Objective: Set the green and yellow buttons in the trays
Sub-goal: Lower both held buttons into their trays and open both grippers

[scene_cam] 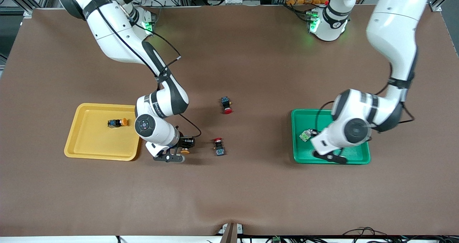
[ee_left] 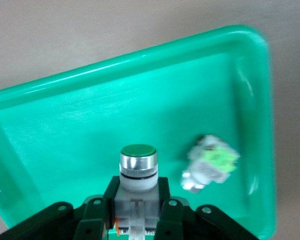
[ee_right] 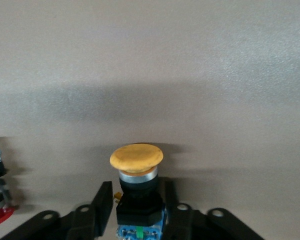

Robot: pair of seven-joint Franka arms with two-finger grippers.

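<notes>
My right gripper [scene_cam: 180,150] is low at the table beside the yellow tray [scene_cam: 86,142], closing around a yellow button [ee_right: 137,159] that rests on the table; its fingers do not yet grip the black body's sides. Another yellow button [scene_cam: 117,122] lies in the yellow tray. My left gripper [ee_left: 138,189] hangs over the green tray [ee_left: 80,115], shut on a green button [ee_left: 138,161] with a silver collar. The hand hides that button in the front view. A second green button [scene_cam: 305,135] lies on its side in the green tray.
Two red-capped switches lie mid-table between the trays: one [scene_cam: 226,105] farther from the front camera, one [scene_cam: 218,146] close to my right gripper. The brown mat's front edge has a small bracket [scene_cam: 231,230].
</notes>
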